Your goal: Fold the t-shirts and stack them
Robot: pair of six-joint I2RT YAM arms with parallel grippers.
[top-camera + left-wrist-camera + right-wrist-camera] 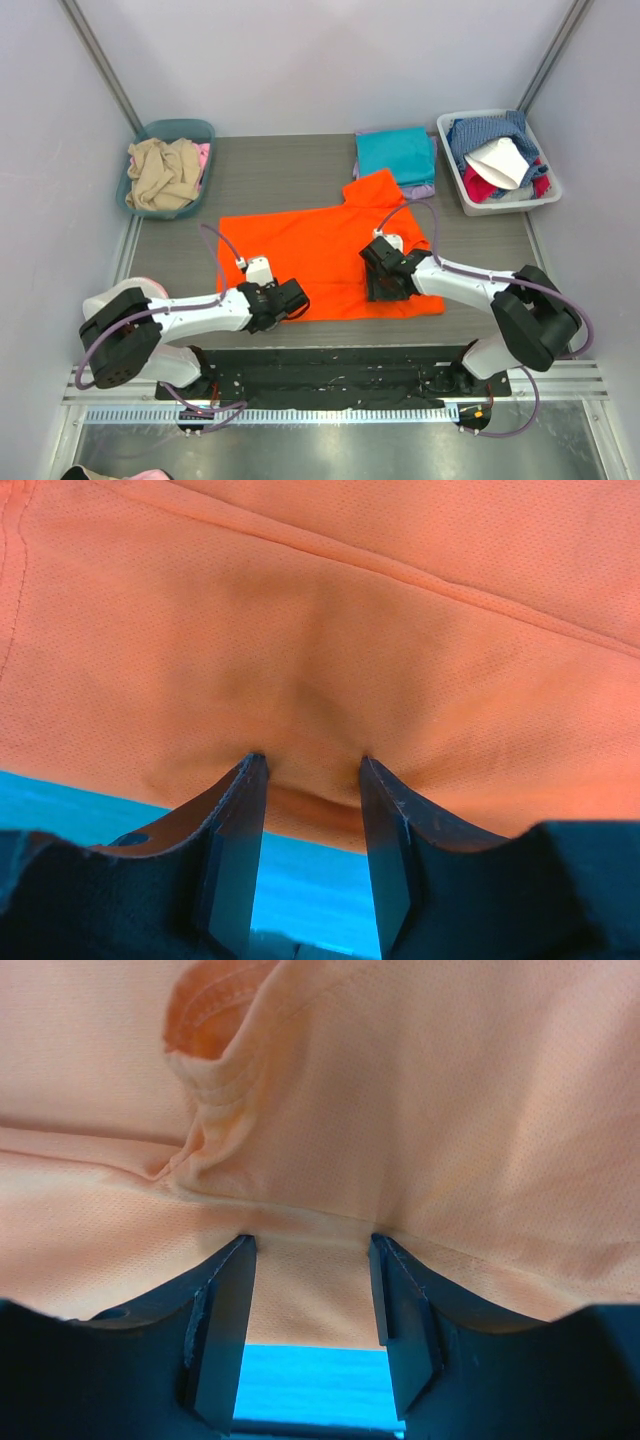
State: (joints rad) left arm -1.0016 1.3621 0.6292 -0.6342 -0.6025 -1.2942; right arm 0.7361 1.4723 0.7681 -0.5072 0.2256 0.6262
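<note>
The bright orange t-shirt [310,245] lies spread across the middle of the table, with one sleeve reaching toward the far right. My left gripper [297,298] is open at the shirt's near edge. In the left wrist view its gripper [311,765] presses its tips into the orange cloth [350,630], with the hem between the jaws. My right gripper [385,280] is open over the shirt's near right part. In the right wrist view its gripper [311,1245] straddles a fold of cloth [450,1110] below a sleeve opening. The folded teal shirt [395,155] lies on the lavender one [425,188] at the back.
A teal basket [200,128] at the back left holds beige and pink cloth. A white bin [452,165] at the back right holds several mixed garments. Grey walls close in both sides.
</note>
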